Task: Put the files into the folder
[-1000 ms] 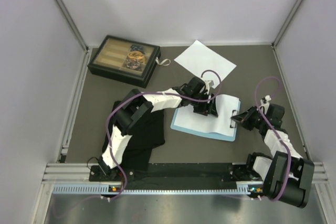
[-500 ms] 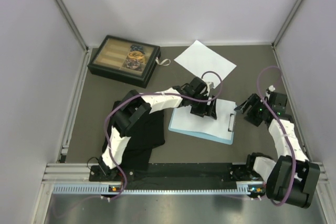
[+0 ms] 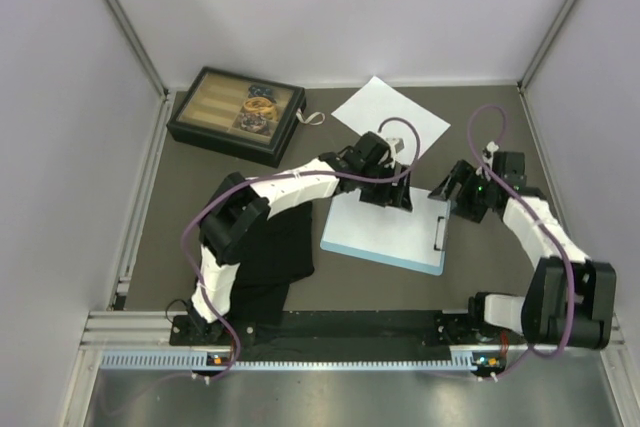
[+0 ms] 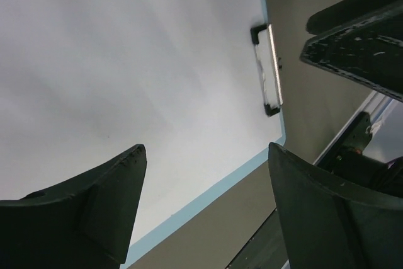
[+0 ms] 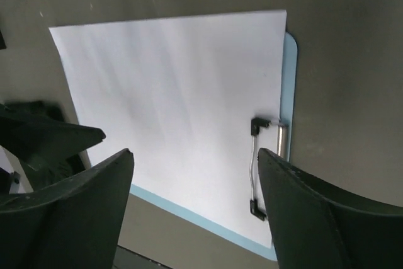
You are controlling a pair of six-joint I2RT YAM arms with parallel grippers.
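The folder (image 3: 388,258) is a light-blue board lying flat mid-table, with one white file (image 3: 385,225) on it under the silver clip (image 3: 441,233). A second file (image 3: 391,115) lies on the table behind it. My left gripper (image 3: 392,197) hovers open over the board's far edge, with nothing between its fingers. In the left wrist view the gripper (image 4: 208,148) looks down on the sheet (image 4: 138,74) and clip (image 4: 272,70). My right gripper (image 3: 451,201) stands open just beyond the clip end. Its wrist view shows the gripper (image 5: 195,152) empty above the sheet (image 5: 176,92) and clip (image 5: 257,168).
A dark compartment box (image 3: 237,115) sits at the back left. A black cloth (image 3: 272,262) lies left of the folder, under the left arm. Pale walls close in both sides and the back. A metal rail (image 3: 330,332) runs along the near edge.
My right gripper opened, came off the clip and drew back toward the far right. My left gripper rose and shifted toward the board's far edge. The sheet now lies flat under the clip.
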